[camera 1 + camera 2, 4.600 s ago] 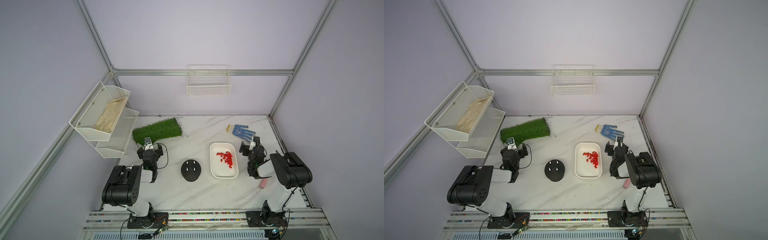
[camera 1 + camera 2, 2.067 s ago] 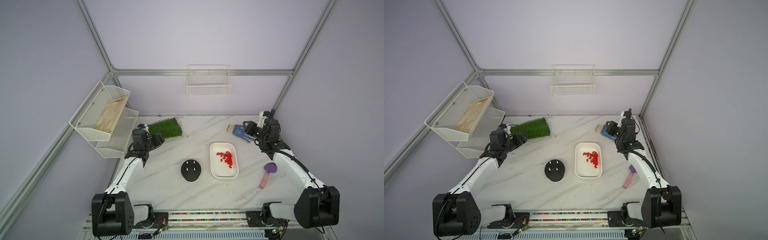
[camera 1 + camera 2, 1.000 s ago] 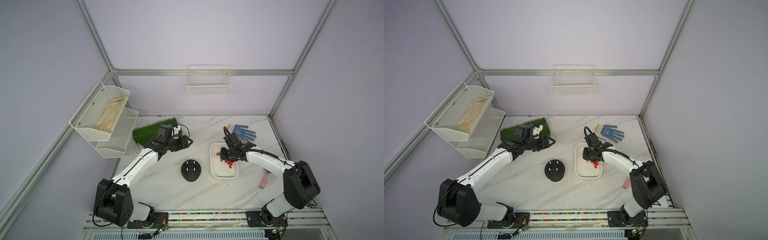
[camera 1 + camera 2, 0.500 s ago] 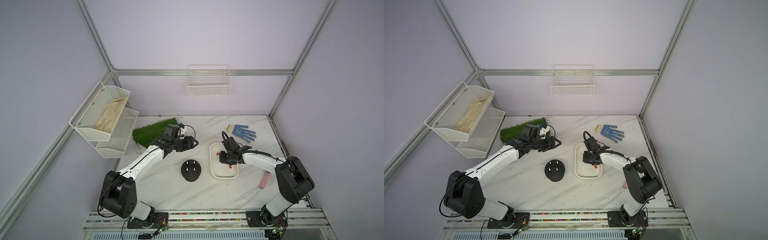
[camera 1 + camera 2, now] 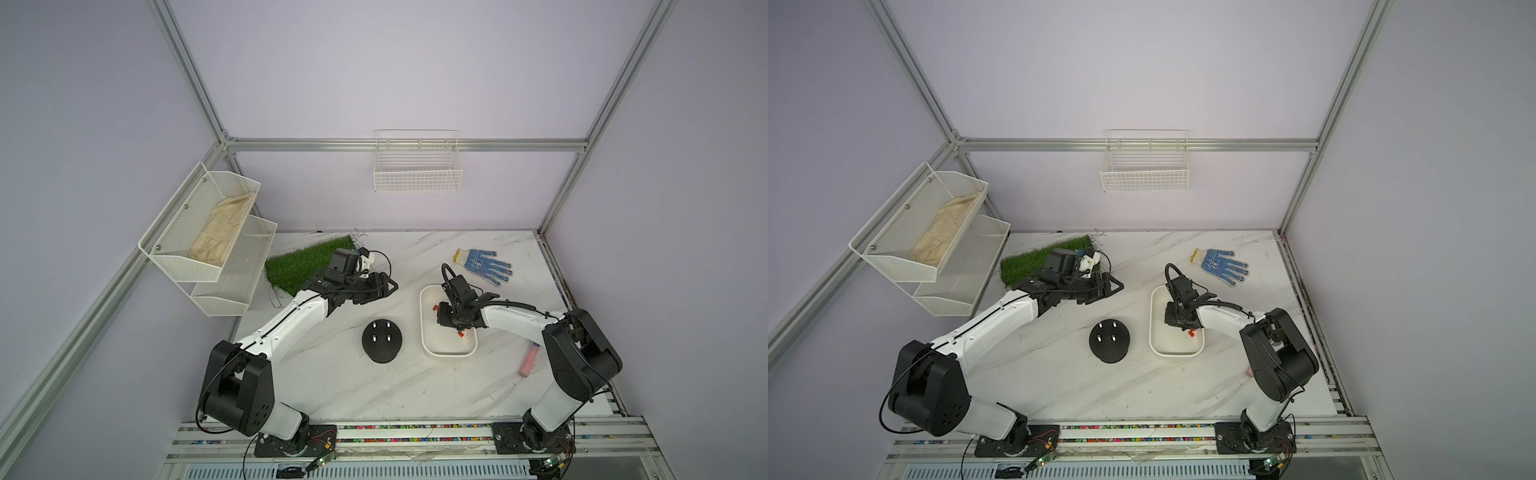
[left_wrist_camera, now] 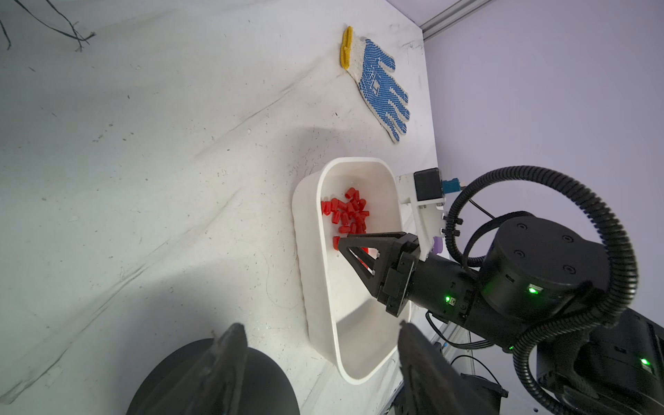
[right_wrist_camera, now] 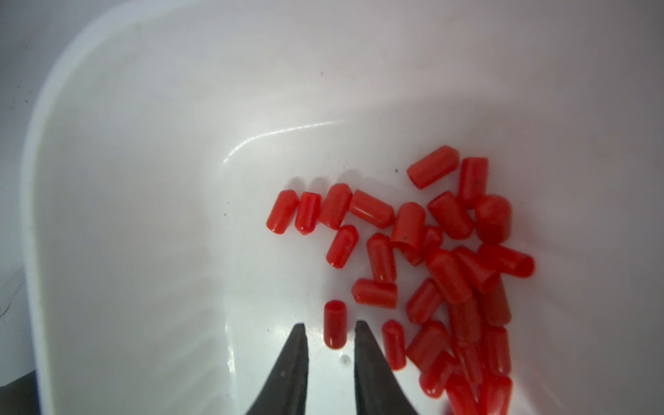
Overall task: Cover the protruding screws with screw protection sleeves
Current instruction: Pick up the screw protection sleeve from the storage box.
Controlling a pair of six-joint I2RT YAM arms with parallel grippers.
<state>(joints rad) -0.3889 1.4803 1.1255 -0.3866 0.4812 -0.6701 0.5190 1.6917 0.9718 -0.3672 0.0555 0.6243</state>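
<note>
The right tool [image 7: 330, 325] has been swung down into the white tray [image 7: 107, 143] — jaws narrowly parted, one red cap [image 7: 335, 323] lined up between them, nothing gripped. The left tool [image 6: 319, 325] is held open near the dome [image 5: 381, 353] — four screws [image 5: 375, 338] still bare.

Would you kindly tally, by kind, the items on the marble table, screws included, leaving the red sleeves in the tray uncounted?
Black domed base: 1
Protruding screws: 4
White tray: 1
Blue-dotted glove: 1
Green turf mat: 1
Pink cylinder: 1
Total: 9
</note>
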